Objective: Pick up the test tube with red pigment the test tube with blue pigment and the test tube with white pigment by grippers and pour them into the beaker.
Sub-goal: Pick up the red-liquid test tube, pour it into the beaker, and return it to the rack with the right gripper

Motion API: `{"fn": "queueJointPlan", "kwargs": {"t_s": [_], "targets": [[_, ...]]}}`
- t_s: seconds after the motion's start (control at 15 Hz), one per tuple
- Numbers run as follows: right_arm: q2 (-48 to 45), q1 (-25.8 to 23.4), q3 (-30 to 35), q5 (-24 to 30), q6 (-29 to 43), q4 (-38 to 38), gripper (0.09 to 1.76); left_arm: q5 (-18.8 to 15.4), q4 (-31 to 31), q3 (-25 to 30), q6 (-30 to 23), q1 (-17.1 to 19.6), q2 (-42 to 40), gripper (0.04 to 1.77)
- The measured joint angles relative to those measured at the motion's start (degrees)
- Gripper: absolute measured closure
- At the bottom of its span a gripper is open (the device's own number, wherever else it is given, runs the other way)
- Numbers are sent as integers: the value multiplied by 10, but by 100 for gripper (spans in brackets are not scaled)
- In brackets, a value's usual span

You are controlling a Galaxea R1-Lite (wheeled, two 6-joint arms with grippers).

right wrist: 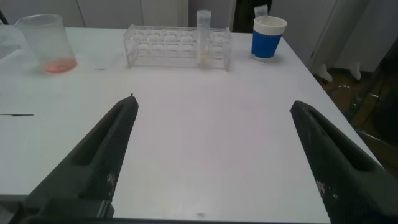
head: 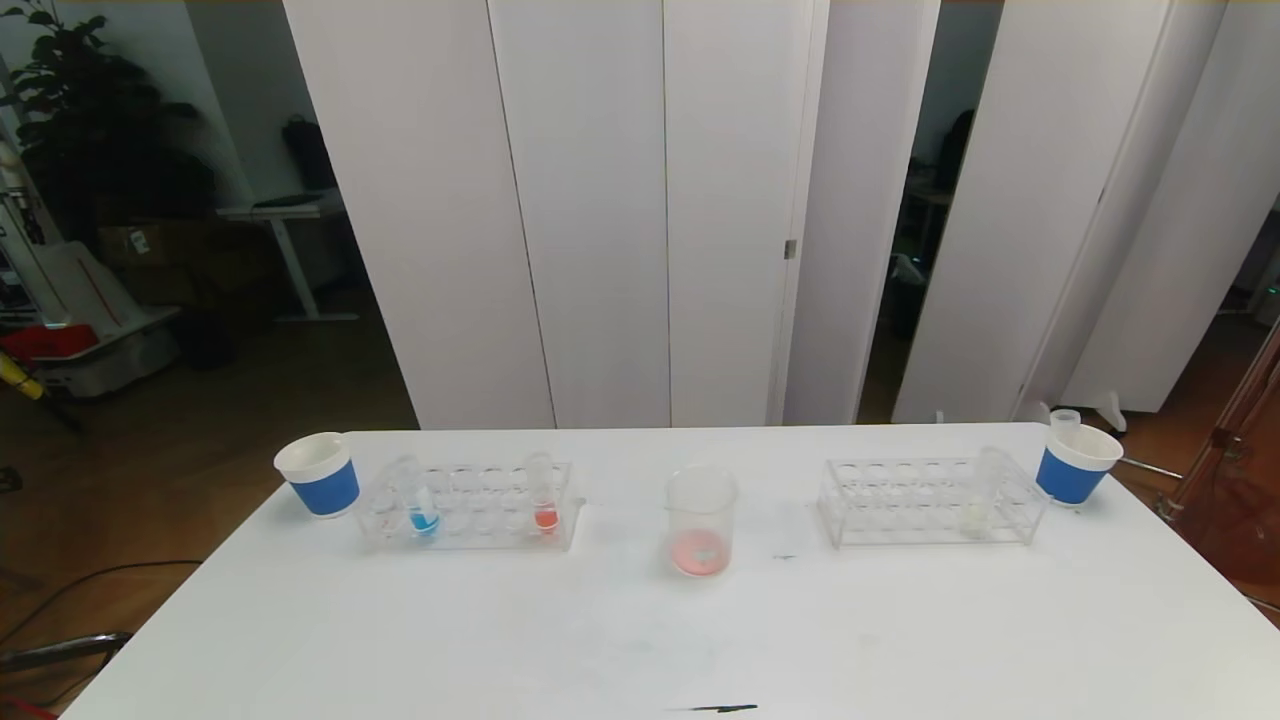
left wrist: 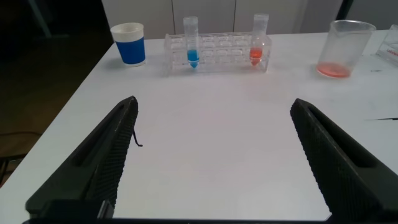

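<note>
Clear cylindrical glass beaker [head: 701, 520], pink-red residue at its bottom, stands centre frame on the white table [head: 640, 640]. Left of it, a clear plastic rack [head: 470, 505] holds the clear tube w/ blue liquid [head: 422, 505] & the clear tube w/ red-orange liquid [head: 544, 498]. Right rack [head: 930, 500] holds the near-colourless whitish tube [head: 978, 505]. Blue-banded paper cups [head: 320, 475] flank both racks. Left gripper [left wrist: 211, 155] & right gripper [right wrist: 211, 155], dark jaws spread wide, nothing held, low in wrist views.

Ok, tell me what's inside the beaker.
The beaker holds a shallow layer of red-orange liquid at its bottom, seen from the head and both wrist views. The rest looks empty. Nothing covers it; no test tube is in it.
</note>
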Motion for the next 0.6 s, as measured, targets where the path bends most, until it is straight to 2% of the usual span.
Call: {"fn": "queueJointPlan", "kwargs": {"t_s": [0.6], "targets": [[0, 0, 0, 0, 0, 0, 10, 0, 0, 0, 0, 0, 0, 6]]}}
